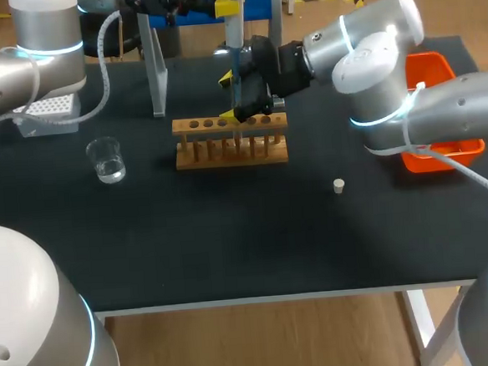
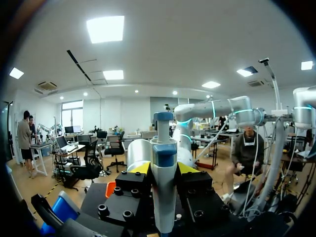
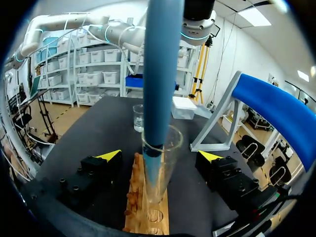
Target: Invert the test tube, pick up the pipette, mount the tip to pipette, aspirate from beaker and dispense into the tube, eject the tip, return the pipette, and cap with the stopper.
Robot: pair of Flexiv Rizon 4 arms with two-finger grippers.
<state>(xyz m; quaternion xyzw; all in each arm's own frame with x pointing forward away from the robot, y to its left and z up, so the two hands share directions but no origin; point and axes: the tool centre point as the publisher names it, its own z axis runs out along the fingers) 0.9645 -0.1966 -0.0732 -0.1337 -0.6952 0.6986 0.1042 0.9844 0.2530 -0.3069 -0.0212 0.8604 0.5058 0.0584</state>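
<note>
My left gripper is shut on the blue and white pipette, which it holds upright above the wooden rack. The pipette's blue shaft reaches down into the mouth of a glass test tube standing upright in the rack. My right gripper is open, one yellow-tipped finger on each side of the tube, clear of it. The beaker with clear liquid stands to the left. A small stopper lies right of the rack.
A white tip box sits at the back left. The grey and blue pipette stand rises behind the rack. An orange bin stands at the right edge, partly behind my right arm.
</note>
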